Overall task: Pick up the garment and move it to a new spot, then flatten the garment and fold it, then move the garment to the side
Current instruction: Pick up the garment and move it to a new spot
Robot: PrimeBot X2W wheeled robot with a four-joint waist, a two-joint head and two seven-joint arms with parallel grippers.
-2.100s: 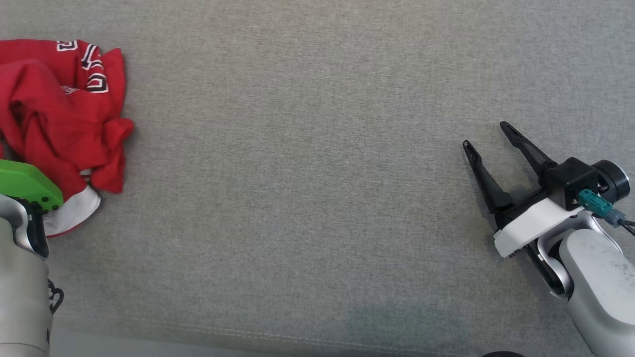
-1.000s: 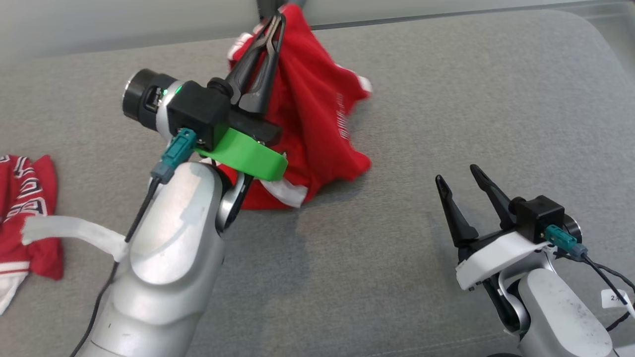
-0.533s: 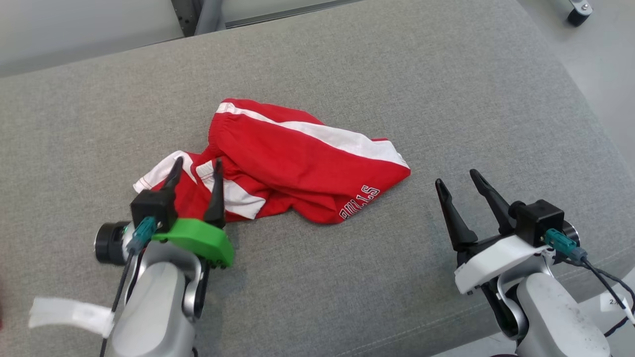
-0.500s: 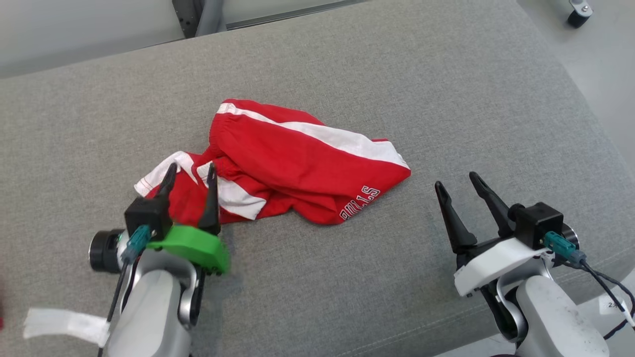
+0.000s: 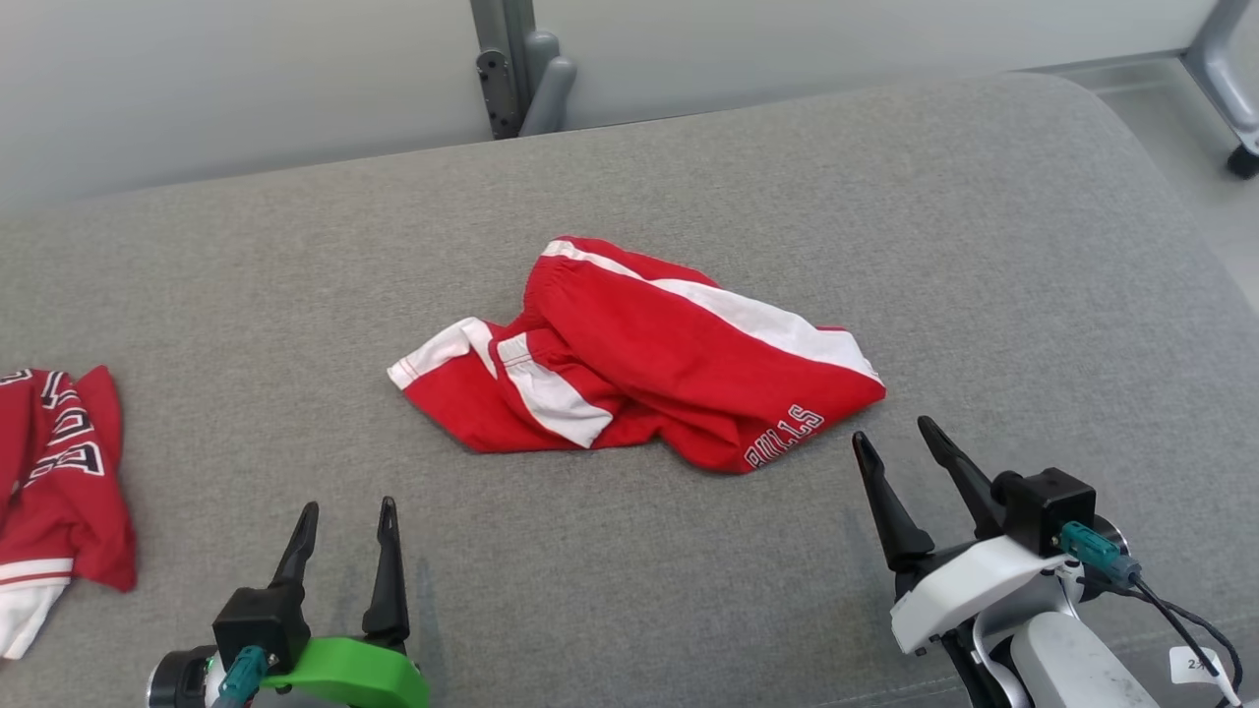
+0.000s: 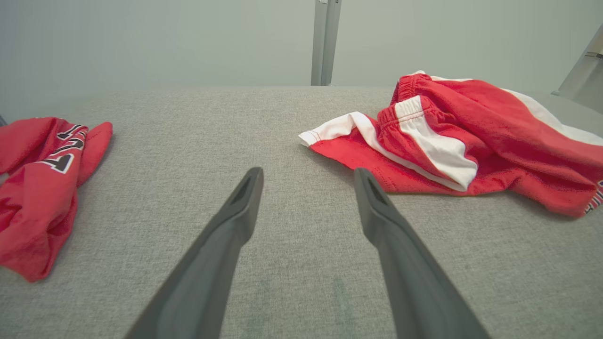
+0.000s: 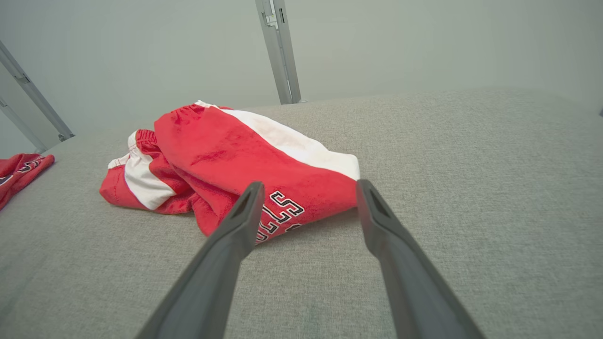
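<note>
Operator: How are the tools standing?

Observer: The left tool (image 5: 348, 504) is hovering low over the table (image 5: 885, 197), its fingers standing apart and gripping nothing. The right tool (image 5: 891, 430) is gaping too, empty, and pointing at the lettered hem of the shorts (image 5: 649, 364), close by it.

Operator: And the shorts?

Observer: They are lying crumpled mid-table, with the waistband bunching and cloth folding over itself. Another red garment (image 5: 59, 462) is sitting well off to the left.

Operator: Which step, then?

Observer: I am judging the move to a new spot done and the flattening just beginning. The next move is calling for each tool to pinch an edge on its own side, then draw outward to spread the cloth.
</note>
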